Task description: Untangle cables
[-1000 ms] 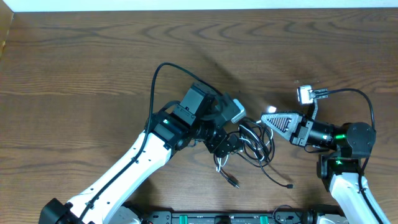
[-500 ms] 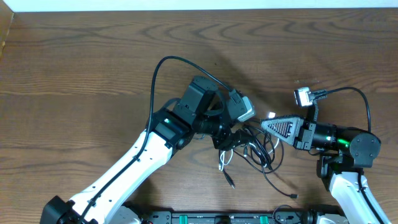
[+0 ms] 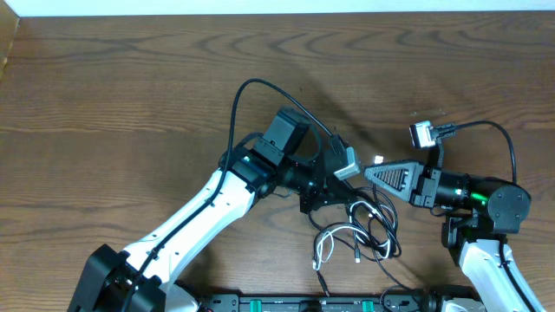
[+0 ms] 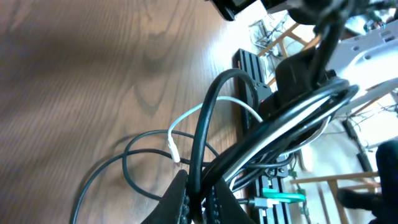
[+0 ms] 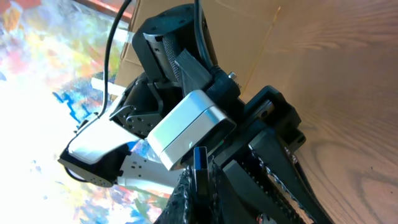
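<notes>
The cables (image 3: 362, 232) lie in a tangle near the table's front edge, black cords looped around a white cord (image 3: 328, 243). My left gripper (image 3: 334, 198) is at the tangle's upper left. In the left wrist view it (image 4: 200, 196) is shut on a black cord (image 4: 208, 118) that rises between the fingers, with other black loops and the white cord (image 4: 186, 119) beyond. My right gripper (image 3: 368, 170) points left, just above the tangle. In the right wrist view it (image 5: 200, 186) is shut and empty.
The left wrist's grey camera block (image 3: 347, 161) sits right in front of the right gripper's tip, almost touching. A black rail (image 3: 312, 303) runs along the table's front edge below the tangle. Bare wood table (image 3: 130, 87) stretches to the back and left.
My left gripper has swung right and up and has shut on a black cord. The tangle has spread down toward the front edge. The right arm has barely moved.
</notes>
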You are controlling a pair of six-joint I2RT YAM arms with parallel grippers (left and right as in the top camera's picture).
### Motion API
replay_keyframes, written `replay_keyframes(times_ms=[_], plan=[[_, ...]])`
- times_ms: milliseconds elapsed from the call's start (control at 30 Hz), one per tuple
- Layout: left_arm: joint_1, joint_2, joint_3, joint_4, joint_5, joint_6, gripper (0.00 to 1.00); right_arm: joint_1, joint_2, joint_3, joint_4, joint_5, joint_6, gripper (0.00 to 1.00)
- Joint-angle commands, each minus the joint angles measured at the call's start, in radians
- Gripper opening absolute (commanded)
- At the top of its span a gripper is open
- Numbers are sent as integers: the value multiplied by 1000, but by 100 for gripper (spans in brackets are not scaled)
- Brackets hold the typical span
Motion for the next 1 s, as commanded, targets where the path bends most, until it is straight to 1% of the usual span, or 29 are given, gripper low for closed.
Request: replay_keyframes(times_ms=[0,67,100,133,167,233,267,300,333,367,400,433,533,600,633,700,767,833,867,900,933,967], plan=[[69,1,5,0,-23,-155,8,0,-5,10,5,48,-76,17],[118,1,5,-5,-101,-272,7,-1,-4,10,1,57,-162,26],[142,1,5,-6,-134,-323,8,-1,-3,10,1,62,-202,32],[187,1,5,-6,-178,-407,8,-1,0,10,1,68,-290,49],[208,1,5,-6,-190,-447,7,-1,1,10,1,68,-330,55],[276,1,5,-3,-206,-595,7,-1,2,10,-25,71,-470,71],[305,1,5,-3,-206,-655,8,-1,3,10,-44,75,-511,74],[343,1,5,-3,-206,-736,7,0,8,10,-103,98,-589,78],[364,1,5,-3,-205,-781,7,0,11,10,-154,122,-624,80],[388,1,5,-3,-205,-836,8,0,17,10,-243,172,-663,81],[401,1,5,-3,-205,-874,7,0,25,10,-359,241,-693,82],[415,1,5,-3,-203,-908,7,1,31,10,-438,285,-715,83],[423,1,5,-3,-177,-908,7,21,55,10,-598,327,-814,83],[422,1,5,-2,-131,-872,7,46,64,10,-610,327,-816,88],[422,1,5,5,-84,-839,7,65,65,10,-610,335,-799,89],[422,1,5,14,-3,-792,8,91,64,10,-612,358,-755,89],[422,1,5,23,60,-792,7,110,64,10,-626,392,-748,89],[418,1,5,19,65,-792,7,120,64,10,-665,444,-749,91],[414,1,5,5,15,-780,12,120,64,10,-699,477,-757,92],[402,1,5,-40,-150,-782,48,120,64,10,-745,506,-801,97],[391,1,5,-64,-235,-785,64,118,64,10,-763,512,-823,99],[381,1,5,-81,-296,-785,80,115,64,10,-775,516,-838,99]])
